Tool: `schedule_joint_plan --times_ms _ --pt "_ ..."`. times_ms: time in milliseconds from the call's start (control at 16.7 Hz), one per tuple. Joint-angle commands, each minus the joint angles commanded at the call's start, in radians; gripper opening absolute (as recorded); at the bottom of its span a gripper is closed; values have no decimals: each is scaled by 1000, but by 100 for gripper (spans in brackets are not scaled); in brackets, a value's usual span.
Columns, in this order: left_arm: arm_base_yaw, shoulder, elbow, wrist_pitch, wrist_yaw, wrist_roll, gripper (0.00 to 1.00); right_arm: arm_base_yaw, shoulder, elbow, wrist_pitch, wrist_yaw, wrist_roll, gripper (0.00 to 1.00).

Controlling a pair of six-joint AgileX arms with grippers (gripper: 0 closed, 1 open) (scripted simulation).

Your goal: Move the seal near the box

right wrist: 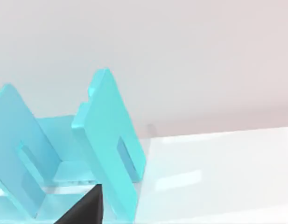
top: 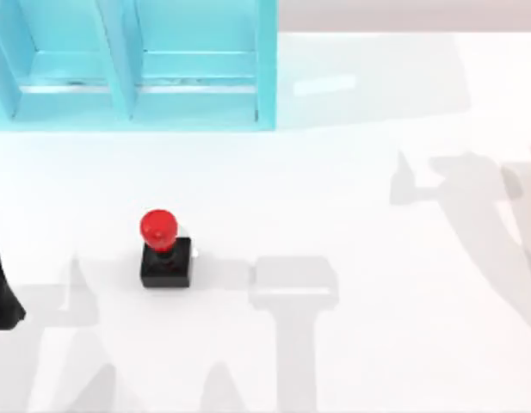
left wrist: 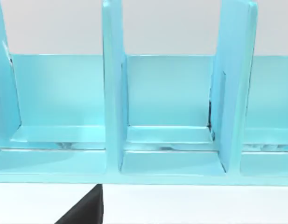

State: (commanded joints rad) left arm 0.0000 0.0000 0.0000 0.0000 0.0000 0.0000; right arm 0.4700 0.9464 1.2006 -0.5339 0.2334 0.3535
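The seal [top: 165, 250] stands upright on the white table, left of the middle, its glossy red round knob on top of a black square block. The box [top: 136, 73] is a turquoise open rack with upright dividers at the back left, well apart from the seal. A dark part of my left arm [top: 2, 288] shows at the table's left edge, level with the seal and some way to its left. The left wrist view faces the box [left wrist: 167, 116] and its compartments head on. The right wrist view looks at the box [right wrist: 108, 154] from its end.
The white table [top: 377, 258] stretches open to the right of the seal and between the seal and the box. Grey shadows of both arms lie across the front and right of the table. A plain pale wall stands behind the box.
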Motion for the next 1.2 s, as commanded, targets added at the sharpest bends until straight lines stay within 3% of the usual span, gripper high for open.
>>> schedule_joint_plan --times_ms 660,1200 --pt "0 0 0 0 0 0 100 394 1021 1084 -604 136 395 100" --pt "0 0 0 0 0 0 100 558 1592 1589 -953 145 626 100"
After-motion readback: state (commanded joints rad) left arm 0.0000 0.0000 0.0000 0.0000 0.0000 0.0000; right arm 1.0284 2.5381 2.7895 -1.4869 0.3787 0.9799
